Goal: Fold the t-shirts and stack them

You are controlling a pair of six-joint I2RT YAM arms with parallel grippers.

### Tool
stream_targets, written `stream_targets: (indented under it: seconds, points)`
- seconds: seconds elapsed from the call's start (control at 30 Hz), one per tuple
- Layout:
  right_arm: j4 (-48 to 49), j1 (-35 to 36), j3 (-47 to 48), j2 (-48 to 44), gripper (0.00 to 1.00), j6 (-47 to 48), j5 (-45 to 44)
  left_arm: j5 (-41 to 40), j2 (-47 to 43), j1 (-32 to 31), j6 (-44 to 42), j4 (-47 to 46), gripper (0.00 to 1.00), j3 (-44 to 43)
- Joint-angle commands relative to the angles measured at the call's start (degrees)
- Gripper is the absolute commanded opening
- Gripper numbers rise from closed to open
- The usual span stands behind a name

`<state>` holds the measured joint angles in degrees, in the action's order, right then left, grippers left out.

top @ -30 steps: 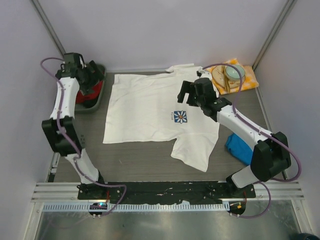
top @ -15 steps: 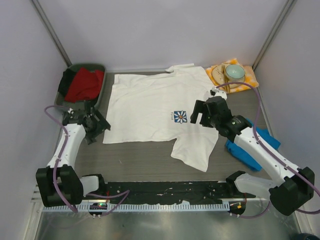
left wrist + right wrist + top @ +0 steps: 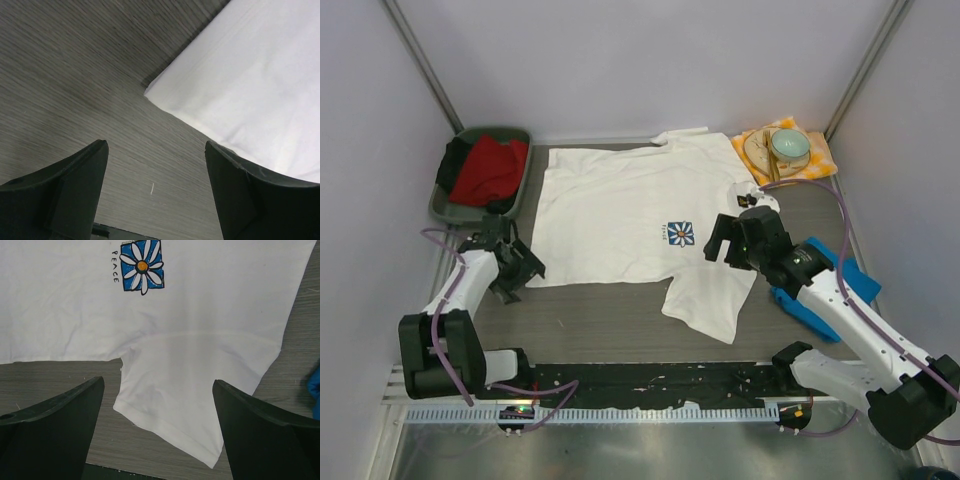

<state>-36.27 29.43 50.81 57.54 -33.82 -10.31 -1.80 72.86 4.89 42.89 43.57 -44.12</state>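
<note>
A white t-shirt (image 3: 610,215) with a blue daisy print (image 3: 680,233) lies spread flat on the table, its near sleeve (image 3: 190,390) pointing toward the arms. The blue t-shirt (image 3: 830,290) lies crumpled at the right, partly under the right arm. My left gripper (image 3: 525,270) sits low by the white shirt's near-left corner (image 3: 165,97), open and holding nothing (image 3: 156,144). Above the near sleeve hovers my right gripper (image 3: 720,250), open and empty (image 3: 159,381), with the daisy (image 3: 142,265) ahead and a sliver of the blue shirt (image 3: 315,392) at the right edge.
A green bin (image 3: 495,132) holding red cloth (image 3: 485,170) stands at the back left. At the back right, an orange checked napkin (image 3: 822,162) carries a plate and a pale bowl (image 3: 788,145). Walls close in on three sides.
My left arm swung from the bin down to the shirt's near-left corner, its jaws narrowing a little. My right arm drew back from the shirt's upper right to above the near sleeve.
</note>
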Motion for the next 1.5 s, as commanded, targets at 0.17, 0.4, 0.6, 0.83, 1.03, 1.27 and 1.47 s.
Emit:
stream_targets:
  seconds: [0.17, 0.4, 0.6, 0.83, 1.03, 1.27, 1.47]
  points:
    - [1.29, 0.28, -0.18, -0.67, 0.96, 1.65, 2.92, -2.50, 3.16, -0.14, 5.62, -5.86, 0.82, 0.53]
    - [1.64, 0.28, -0.01, 0.12, 0.96, 3.15, 4.50, -4.44, 5.53, -0.14, 7.47, -7.36, 0.81, 0.52]
    - [1.73, 0.28, 0.26, 0.47, 0.96, 4.29, 4.68, -5.84, 8.87, -0.14, 8.43, -10.17, 0.80, 0.79]
    - [1.73, 0.28, 0.08, 0.56, 0.96, 4.73, 4.50, -6.11, 12.30, -0.05, 10.01, -12.28, 0.72, 0.88]
    - [1.64, 0.28, 0.00, 0.65, 0.96, 4.91, 4.77, -5.32, 15.20, -0.14, 11.16, -14.04, 0.66, 0.17]
    - [1.47, 0.28, 0.26, 1.43, 0.96, 4.82, 5.47, -3.47, 17.75, -0.14, 11.42, -15.27, 0.59, -0.97]
    - [1.38, 0.28, 0.43, 1.96, 0.96, 4.91, 5.91, -2.68, 19.16, -0.84, 11.42, -15.45, 0.56, -1.41]
